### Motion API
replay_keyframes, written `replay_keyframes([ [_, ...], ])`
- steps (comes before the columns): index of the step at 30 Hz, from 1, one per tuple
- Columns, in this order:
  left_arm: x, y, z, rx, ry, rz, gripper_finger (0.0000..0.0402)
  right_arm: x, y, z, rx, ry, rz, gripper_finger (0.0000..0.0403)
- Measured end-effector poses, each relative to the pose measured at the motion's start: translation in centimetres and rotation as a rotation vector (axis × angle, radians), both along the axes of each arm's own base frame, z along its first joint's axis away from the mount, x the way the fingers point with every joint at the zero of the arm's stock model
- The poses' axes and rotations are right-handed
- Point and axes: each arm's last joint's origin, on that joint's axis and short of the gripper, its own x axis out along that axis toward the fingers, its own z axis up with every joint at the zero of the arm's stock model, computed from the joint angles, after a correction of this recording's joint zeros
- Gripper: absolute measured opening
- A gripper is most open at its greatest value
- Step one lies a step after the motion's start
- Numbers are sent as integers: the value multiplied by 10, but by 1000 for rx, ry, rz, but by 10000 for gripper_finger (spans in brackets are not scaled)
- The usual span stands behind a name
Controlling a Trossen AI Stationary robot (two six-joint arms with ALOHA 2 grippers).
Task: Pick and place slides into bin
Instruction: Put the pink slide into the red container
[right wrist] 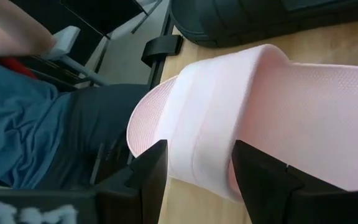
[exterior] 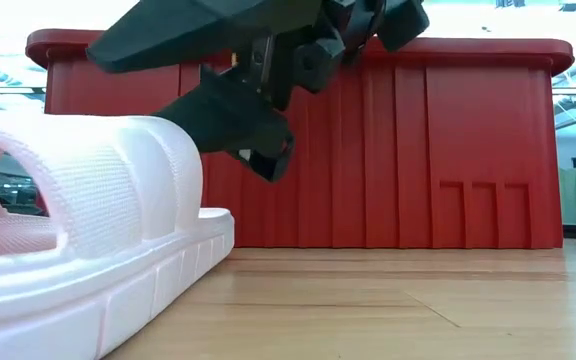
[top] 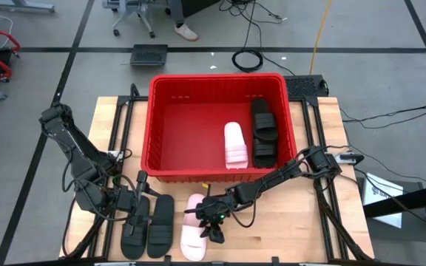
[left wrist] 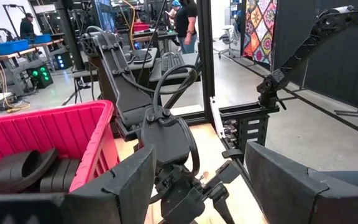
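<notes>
Pink slide (right wrist: 278, 118), table front edge: right gripper (top: 214, 225) spread astride it, apparently not yet clenched. Left gripper (top: 140, 193), released, above 2 black slides (top: 148, 222). Bin (top: 154, 125) holds 3; 3 remain.

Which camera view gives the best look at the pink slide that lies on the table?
The right wrist view: the pink slide fills it, strap clear, between the open right gripper fingers. The high view shows it small beside the black slides. The low view shows only its side.
</notes>
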Motion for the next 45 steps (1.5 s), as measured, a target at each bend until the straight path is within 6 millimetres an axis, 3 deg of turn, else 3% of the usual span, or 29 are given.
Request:
replay_keyframes([
  [6,0,0,0,-2,-1,0,253,4,-1,-19,56,56,15,169],
  [14,0,0,0,-1,0,0,253,6,-2,-18,73,34,53,155],
  [27,0,0,0,-3,0,0,253,8,-9,-17,74,-1,129,8],
  [45,0,0,0,-3,0,0,253,8,-9,-13,78,-40,182,4],
])
